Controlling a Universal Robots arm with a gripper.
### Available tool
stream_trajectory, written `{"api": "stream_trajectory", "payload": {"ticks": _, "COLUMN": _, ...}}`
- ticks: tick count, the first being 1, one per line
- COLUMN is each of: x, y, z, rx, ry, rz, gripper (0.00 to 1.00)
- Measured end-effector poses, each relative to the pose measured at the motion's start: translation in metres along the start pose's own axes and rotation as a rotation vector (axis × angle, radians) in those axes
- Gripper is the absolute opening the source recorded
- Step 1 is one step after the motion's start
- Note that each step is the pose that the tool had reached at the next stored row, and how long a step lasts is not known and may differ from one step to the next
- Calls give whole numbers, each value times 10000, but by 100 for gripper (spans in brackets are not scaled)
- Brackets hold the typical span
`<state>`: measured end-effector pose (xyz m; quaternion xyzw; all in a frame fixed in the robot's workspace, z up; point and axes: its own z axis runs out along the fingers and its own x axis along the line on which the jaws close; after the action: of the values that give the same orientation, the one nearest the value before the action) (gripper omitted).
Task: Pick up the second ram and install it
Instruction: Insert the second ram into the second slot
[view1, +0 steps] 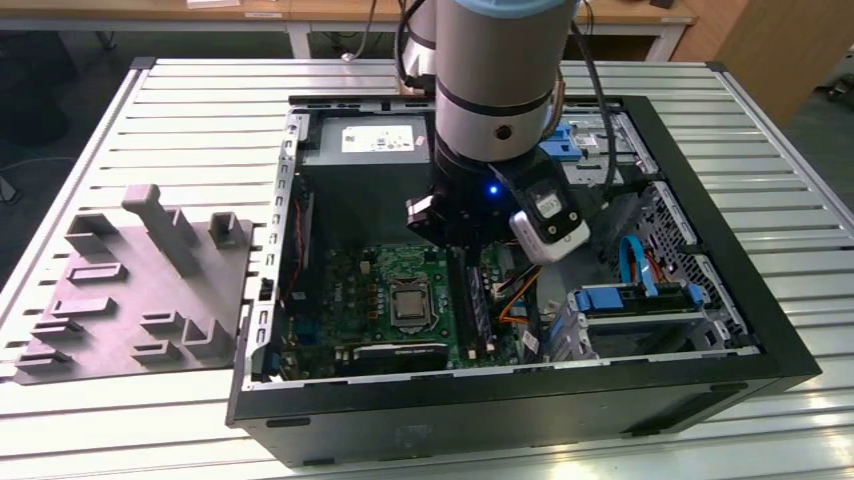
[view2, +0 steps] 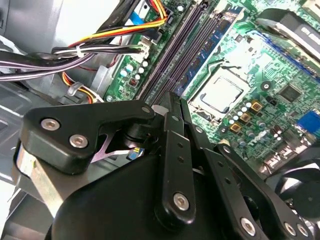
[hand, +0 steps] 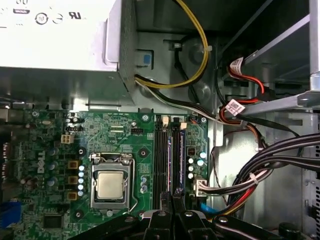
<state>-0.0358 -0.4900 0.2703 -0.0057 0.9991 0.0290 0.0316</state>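
Looking at a gripper (view1: 461, 240) down inside the case (view1: 787, 350), right over the slots (hand: 160, 155) beside the CPU (hand: 111, 184). Seems shut on nothing, fingers (hand: 165, 205) nearly flat together, over one end of the ram (hand: 170, 160) (view2: 207, 50), standing on edge in the slot bank beyond the closed fingertips in both wrist views. Can't tell whether seated all the way or just resting on top.

Biggest worry, at a guess: going in crooked. Could jam one end, flex that thin strip, or miss the end latches if tilted even slightly along the slot. Could also end up in the neighbouring slot, given such tight spacing. Worth eyeing the cables (hand: 260, 165) too: black bundle plus red and yellow leads just beside the slots, easy to snag with that chunky gripper. Pressed too hard, might bow the board (hand: 115, 132).

Material-wise:
- **Ram:** thin, flat, dark strip with a row of bluish chips, rigid but brittle-looking.
- **Slots:** long, narrow black plastic.
- **Board:** green, dotted with little cans.
- **CPU:** square bright metal lid.
- **Fingers:** matte black with shiny screw heads.
- **Case walls:** bare grey sheet metal.

Off to the exterior view's left, a grey moulded tray (view1: 134, 290) full of ribs and pockets, on a slatted table (view1: 747, 90).
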Motion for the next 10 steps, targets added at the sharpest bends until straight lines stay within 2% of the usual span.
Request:
{"api": "stream_trajectory", "payload": {"ticks": 3, "x": 2, "y": -2, "z": 35, "rx": -3, "ry": 1, "rz": -1, "gripper": 13}}
{"api": "stream_trajectory", "payload": {"ticks": 4, "x": 8, "y": -8, "z": 137, "rx": -8, "ry": 0, "rz": -2, "gripper": 13}}
{"api": "stream_trajectory", "payload": {"ticks": 10, "x": 9, "y": -5, "z": 166, "rx": -64, "ry": -1, "rz": 2, "gripper": 13}}
